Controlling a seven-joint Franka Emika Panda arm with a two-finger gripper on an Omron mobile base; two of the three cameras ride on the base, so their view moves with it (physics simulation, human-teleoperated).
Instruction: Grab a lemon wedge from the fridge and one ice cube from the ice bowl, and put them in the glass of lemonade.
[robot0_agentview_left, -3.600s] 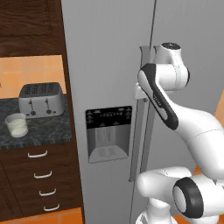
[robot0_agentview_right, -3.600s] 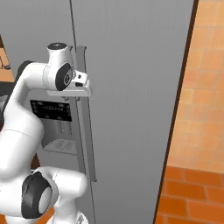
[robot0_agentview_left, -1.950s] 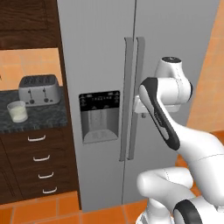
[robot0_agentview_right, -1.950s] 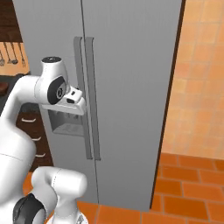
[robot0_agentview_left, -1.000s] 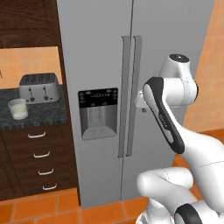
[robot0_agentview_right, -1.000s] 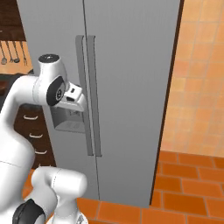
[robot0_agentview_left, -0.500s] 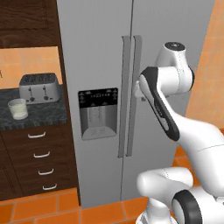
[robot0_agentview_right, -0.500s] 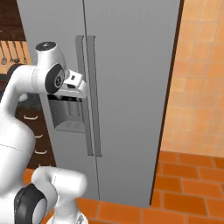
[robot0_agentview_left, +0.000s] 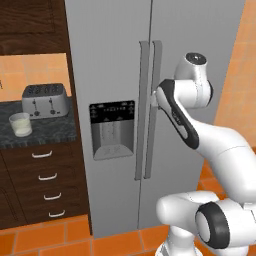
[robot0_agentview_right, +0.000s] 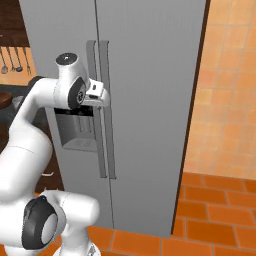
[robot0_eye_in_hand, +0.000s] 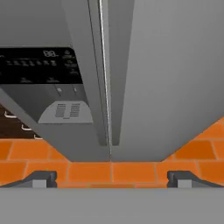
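While my arm reaches up toward the fridge (robot0_agentview_left: 115, 60), my gripper (robot0_agentview_right: 101, 98) sits close in front of the two long vertical handles (robot0_agentview_left: 149, 110) at the door seam, fingers spread wide and grasping nothing. Both doors are closed. From the hand view, my fingertips (robot0_eye_in_hand: 43, 178) stand well apart, with the handles running between them. On the dark counter (robot0_agentview_left: 45, 131) left of the fridge, the glass of lemonade (robot0_agentview_left: 20, 124) stands near the toaster (robot0_agentview_left: 45, 99).

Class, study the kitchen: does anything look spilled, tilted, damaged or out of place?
Nothing stands out. The fridge doors are shut, and the glass of lemonade stands upright beside the toaster.
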